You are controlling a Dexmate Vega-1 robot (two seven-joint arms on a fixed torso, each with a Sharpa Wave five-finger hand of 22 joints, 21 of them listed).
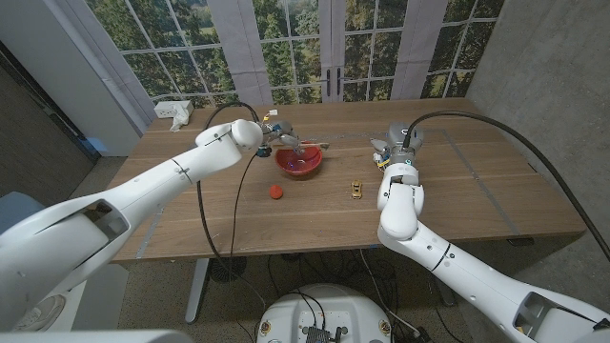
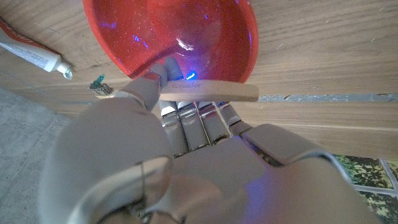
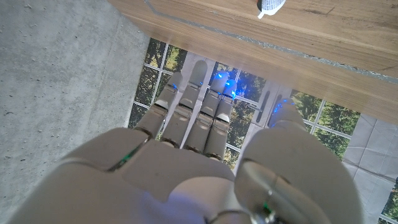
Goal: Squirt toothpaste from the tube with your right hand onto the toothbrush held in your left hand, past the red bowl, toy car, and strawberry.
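Observation:
My left hand (image 1: 270,134) pinches a toothbrush (image 2: 210,91) with a pale handle and green bristles (image 2: 99,83). It holds the brush level over the rim of the red bowl (image 1: 299,163), which the left wrist view shows as the bowl (image 2: 205,37) just beyond the fingers. The white toothpaste tube (image 2: 32,52) lies on the table beside the bowl; its cap end (image 3: 272,5) shows past my right hand (image 3: 205,118). My right hand (image 1: 400,143) hovers at the table's far side, fingers straight, holding nothing. A strawberry (image 1: 275,191) and a yellow toy car (image 1: 355,188) lie nearer me.
A white object (image 1: 177,111) sits at the table's far left corner. A black cable (image 1: 205,191) hangs from my left arm across the table (image 1: 477,200). Windows stand behind the far edge.

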